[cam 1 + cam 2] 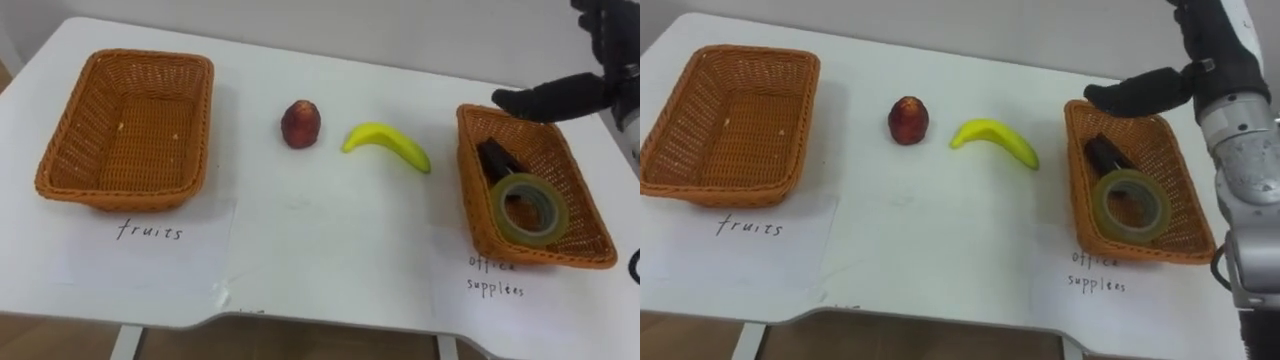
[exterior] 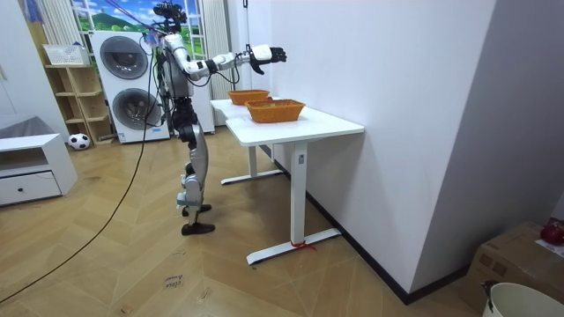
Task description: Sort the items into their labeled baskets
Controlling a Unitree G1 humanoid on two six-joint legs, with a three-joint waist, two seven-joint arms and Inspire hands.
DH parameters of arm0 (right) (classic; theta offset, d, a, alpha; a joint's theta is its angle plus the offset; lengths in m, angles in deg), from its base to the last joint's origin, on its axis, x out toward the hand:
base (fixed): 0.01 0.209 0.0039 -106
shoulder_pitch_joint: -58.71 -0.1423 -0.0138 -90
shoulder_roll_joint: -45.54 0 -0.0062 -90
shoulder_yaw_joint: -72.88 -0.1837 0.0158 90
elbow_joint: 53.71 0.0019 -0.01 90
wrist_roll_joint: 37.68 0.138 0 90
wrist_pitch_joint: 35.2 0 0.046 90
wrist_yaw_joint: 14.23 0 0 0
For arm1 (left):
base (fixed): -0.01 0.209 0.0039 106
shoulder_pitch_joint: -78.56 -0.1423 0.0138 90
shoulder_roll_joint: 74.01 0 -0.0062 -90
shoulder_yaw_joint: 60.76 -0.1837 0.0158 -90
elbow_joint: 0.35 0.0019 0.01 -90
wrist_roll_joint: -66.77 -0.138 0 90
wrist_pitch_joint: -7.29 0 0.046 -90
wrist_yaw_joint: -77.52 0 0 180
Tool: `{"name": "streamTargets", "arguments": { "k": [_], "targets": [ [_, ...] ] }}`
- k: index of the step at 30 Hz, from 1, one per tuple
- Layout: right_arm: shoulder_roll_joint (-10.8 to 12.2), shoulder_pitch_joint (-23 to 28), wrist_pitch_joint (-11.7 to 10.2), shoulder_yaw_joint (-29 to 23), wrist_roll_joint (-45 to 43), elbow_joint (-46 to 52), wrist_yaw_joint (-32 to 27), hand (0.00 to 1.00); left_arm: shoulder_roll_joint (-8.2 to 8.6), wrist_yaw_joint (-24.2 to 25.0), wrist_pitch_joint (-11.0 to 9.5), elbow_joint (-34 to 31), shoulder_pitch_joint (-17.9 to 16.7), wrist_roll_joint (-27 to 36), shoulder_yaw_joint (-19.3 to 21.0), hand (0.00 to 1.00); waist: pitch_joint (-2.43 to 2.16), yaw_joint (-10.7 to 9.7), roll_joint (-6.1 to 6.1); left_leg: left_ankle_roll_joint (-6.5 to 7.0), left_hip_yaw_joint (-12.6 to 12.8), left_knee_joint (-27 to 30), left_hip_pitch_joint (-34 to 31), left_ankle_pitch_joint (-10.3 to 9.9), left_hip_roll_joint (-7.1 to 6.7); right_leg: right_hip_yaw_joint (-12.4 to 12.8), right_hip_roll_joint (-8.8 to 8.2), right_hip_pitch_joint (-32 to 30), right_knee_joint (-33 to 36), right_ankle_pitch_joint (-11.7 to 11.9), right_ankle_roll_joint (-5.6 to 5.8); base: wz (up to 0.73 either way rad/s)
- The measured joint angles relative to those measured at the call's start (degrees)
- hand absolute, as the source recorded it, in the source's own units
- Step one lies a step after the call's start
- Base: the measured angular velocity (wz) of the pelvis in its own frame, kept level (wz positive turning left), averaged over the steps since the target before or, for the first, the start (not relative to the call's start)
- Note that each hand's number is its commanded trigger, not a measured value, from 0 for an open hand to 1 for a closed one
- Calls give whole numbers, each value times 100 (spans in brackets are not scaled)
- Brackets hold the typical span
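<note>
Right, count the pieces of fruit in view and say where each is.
2. A red fruit lies on the table between the baskets; a yellow banana lies to its right, nearer the office supplies basket. The fruits basket looks empty, so none seems hidden.

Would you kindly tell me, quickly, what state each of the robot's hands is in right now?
Right hand: open, holding nothing, raised over the far rim of the office supplies basket.
Left hand: cannot be told.

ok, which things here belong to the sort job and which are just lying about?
Job: red fruit, banana, tape roll, dark item, fruits basket, office basket.
Lying about: washing machines, ball, shelf, white cabinet.
</note>
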Motion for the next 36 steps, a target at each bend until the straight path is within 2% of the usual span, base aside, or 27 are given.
{"name": "streamTargets", "arguments": {
  "k": [2, 4, 7, 15, 23, 36],
  "targets": [
    [-1, -1, 49, 85, -2, -135, 3, 0, -14, -40, 22, 12, 41, 2, -6, 0, -22, 112, -36, 0, 7, 22, -84, 0, 2, -24, -2, -96, 4, 1, -2, 0],
    [21, -178, 49, 174, 41, -351, 10, 0, -19, -60, 62, 48, 121, -4, -17, 0, 4, 141, -53, 0, -8, 104, -245, 2, 7, -39, -2, -223, -2, 31, -10, 0],
    [20, -504, 43, 372, 156, -639, 9, 0, -69, -47, 63, 93, 137, -13, -19, 0, 14, 154, -43, 0, -26, 159, -370, 2, 5, -40, -4, -326, -5, 40, -11, 0],
    [19, -867, -14, 766, 417, -1102, 46, 0, -147, 62, 69, 153, 141, -30, -68, 0, 29, 156, -31, 0, -114, 204, -475, 2, -8, -189, -31, -350, -22, 40, -10, 8],
    [18, -894, -28, 784, 372, -1321, 45, 0, -156, 84, 71, 184, 361, -49, -172, 0, 34, 163, -26, 0, -167, 260, -558, 2, -11, -258, -35, -372, -4, 40, -10, 5],
    [19, -895, -31, 832, 231, -1497, -38, 0, -175, 190, 68, 276, 416, -54, -285, 0, 39, 211, -39, 0, -171, 249, -600, 3, -13, -298, -39, -417, 1, 40, -10, 0]
  ]
}}
